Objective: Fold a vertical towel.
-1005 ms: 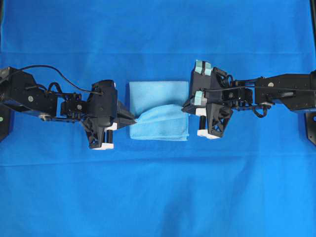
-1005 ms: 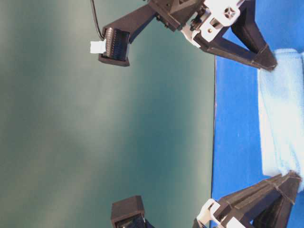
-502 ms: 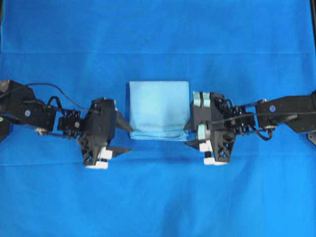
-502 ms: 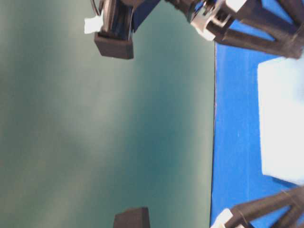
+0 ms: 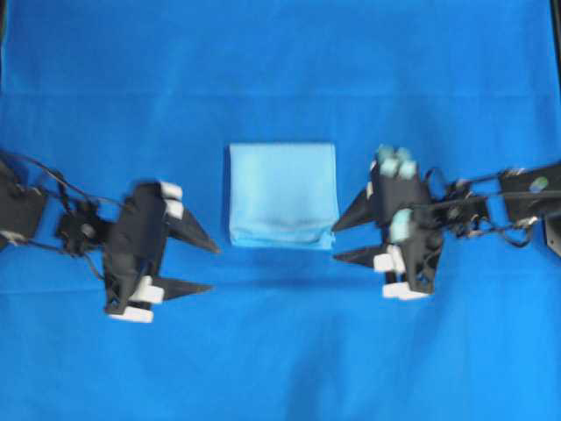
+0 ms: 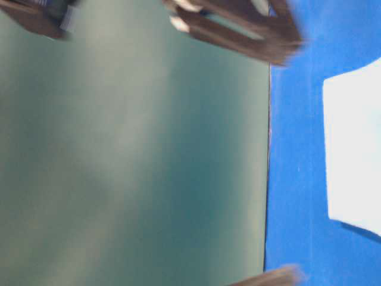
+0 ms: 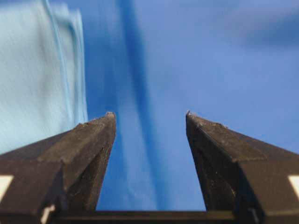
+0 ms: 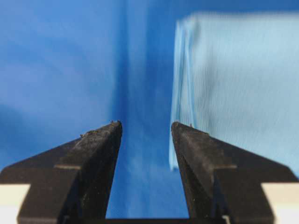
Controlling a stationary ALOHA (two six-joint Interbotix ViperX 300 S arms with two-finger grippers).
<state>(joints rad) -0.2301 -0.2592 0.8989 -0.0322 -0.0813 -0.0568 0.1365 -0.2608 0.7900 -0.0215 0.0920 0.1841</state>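
The light sky-blue towel (image 5: 282,195) lies folded into a near square at the middle of the table; it also shows as a pale patch (image 6: 352,156) in the table-level view. My left gripper (image 5: 212,266) is open, empty and clear of the towel's lower left corner. In its wrist view the towel (image 7: 32,74) fills the upper left, beyond the spread fingers (image 7: 93,140). My right gripper (image 5: 337,240) is open and empty beside the towel's lower right corner. Its wrist view has the towel (image 8: 238,84) at upper right, its folded edge just past one finger (image 8: 194,144).
A deep-blue cloth (image 5: 280,351) covers the whole table. In the table-level view, blurred arm parts (image 6: 238,30) cross the top and the table's edge (image 6: 268,179) runs vertically.
Both grippers let go of the towel's folded-over edge, opened and pulled back outward and toward the front. The towel's raised flap dropped, and the towel now lies flat.
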